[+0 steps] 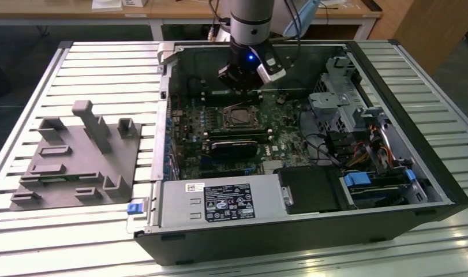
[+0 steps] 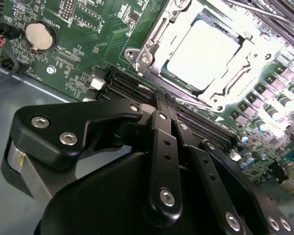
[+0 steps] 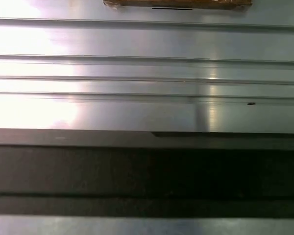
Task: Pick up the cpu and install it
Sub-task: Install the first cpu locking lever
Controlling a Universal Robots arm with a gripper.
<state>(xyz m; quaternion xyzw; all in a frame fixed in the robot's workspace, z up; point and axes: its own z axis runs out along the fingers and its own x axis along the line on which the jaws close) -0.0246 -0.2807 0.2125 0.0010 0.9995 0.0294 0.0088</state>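
The arm is reaching down into the open computer case (image 1: 388, 190), which is lying on its side on the slatted metal tabletop (image 1: 103, 69). In the exterior view the tool (image 1: 245, 78) is hanging over the far part of the green motherboard (image 1: 218, 130), just beyond the socket (image 1: 240, 118). Its fingers are pressed together; the black linkage of the tool (image 2: 159, 161) is crowding the second wrist view.

In the second wrist view the cpu (image 2: 203, 51) is lying flat inside the metal frame of the socket (image 2: 142, 56), its pale square top glaring under the light. A round coin battery (image 2: 39, 35) is sitting on the board off to one side of it, with the dark memory slots (image 2: 137, 88) running between the socket and the tool.

On the exterior view's left, a grey fixture plate (image 1: 72, 167) with upright pegs is resting on the tabletop, close beside the case.
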